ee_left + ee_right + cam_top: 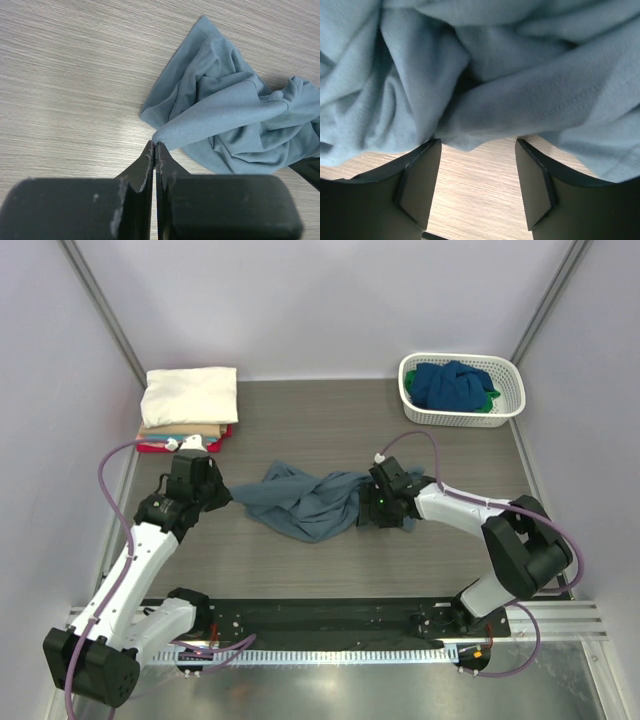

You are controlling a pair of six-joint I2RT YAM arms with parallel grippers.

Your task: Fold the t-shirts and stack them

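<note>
Stretching left to right across the middle of the wood-grain table (320, 430), a crumpled grey-blue shirt (305, 502) lies as a twisted bundle. Its long axis runs from one arm toward the other.

At the far left corner sits a folded pile, with a cream shirt (190, 395) on top and a red shirt (160, 447) at the bottom. At the far right a white basket (508, 400) holds a dark blue shirt (450, 385) and a green shirt (490, 398).

The left gripper (225, 493) is at the bundle's left end. Its fingers are pressed fully together on a drawn-out point of the cloth, which tapers in a cone to the fingertips. The right gripper (365, 502) is at the right end, low over the table, with its jaws standing well apart. A hem of the shirt lies across the gap just ahead of them, and it has hold of nothing yet.

The next move probably turns on that hem. It lies straight in front of the right gripper, the nearer arm to that end. Once the hem is pinched, the two arms could pull apart along the long axis to spread the shirt flat.

No brand, label or writing can be read anywhere.
</note>
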